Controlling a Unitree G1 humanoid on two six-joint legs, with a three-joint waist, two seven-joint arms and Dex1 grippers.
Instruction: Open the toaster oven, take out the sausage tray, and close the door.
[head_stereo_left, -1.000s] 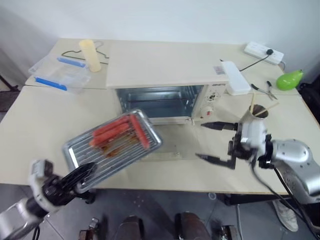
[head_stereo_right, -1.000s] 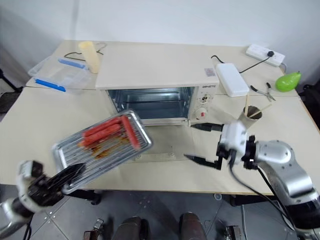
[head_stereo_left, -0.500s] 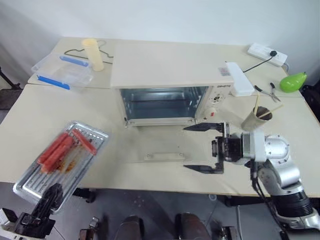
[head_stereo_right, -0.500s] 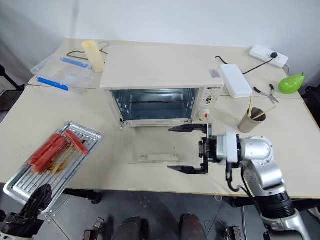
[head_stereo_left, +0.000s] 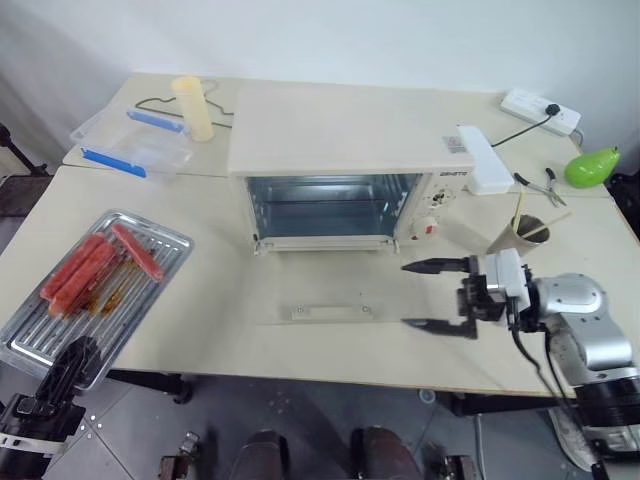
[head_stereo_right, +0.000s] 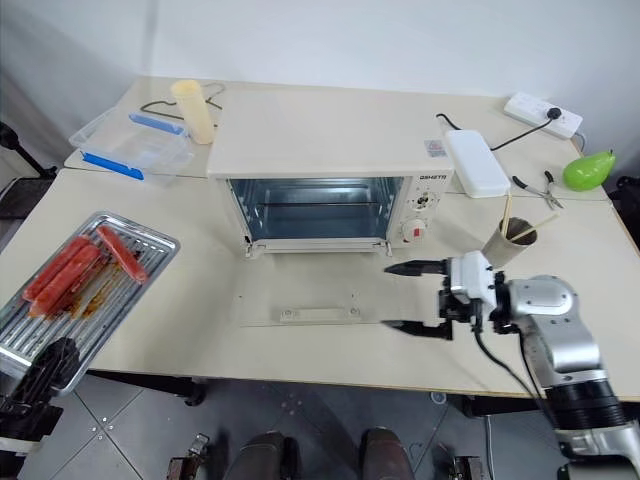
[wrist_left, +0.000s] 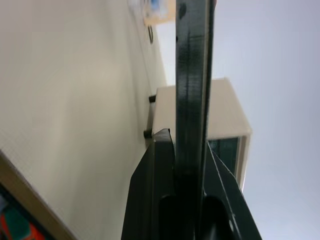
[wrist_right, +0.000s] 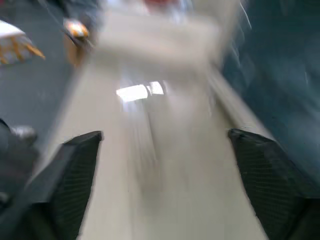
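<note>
The toaster oven (head_stereo_left: 335, 150) stands mid-table, its cavity showing no contents. Its door (head_stereo_left: 330, 300) lies folded down flat on the table, its bar handle (head_stereo_left: 330, 312) toward me. The sausage tray (head_stereo_left: 95, 285), shiny and ribbed with several red sausages, hangs over the table's left front edge. My left gripper (head_stereo_left: 68, 368) is shut on the tray's near rim; in the left wrist view the rim (wrist_left: 192, 85) stands edge-on between the fingers. My right gripper (head_stereo_left: 422, 295) is open just right of the door, pointing left, with nothing between its fingers.
A clear plastic box (head_stereo_left: 135, 145) with blue clips and a pale cylinder (head_stereo_left: 195, 105) sit at the back left. To the oven's right are a white adapter (head_stereo_left: 485, 160), a power strip (head_stereo_left: 545, 110), pliers (head_stereo_left: 545, 183), a green pear (head_stereo_left: 590, 165) and a paper cup (head_stereo_left: 520, 235).
The tray has swung with my left gripper from in front of the oven to the table's left front edge. My right gripper's fingers have drawn somewhat closer. The camera shifted.
</note>
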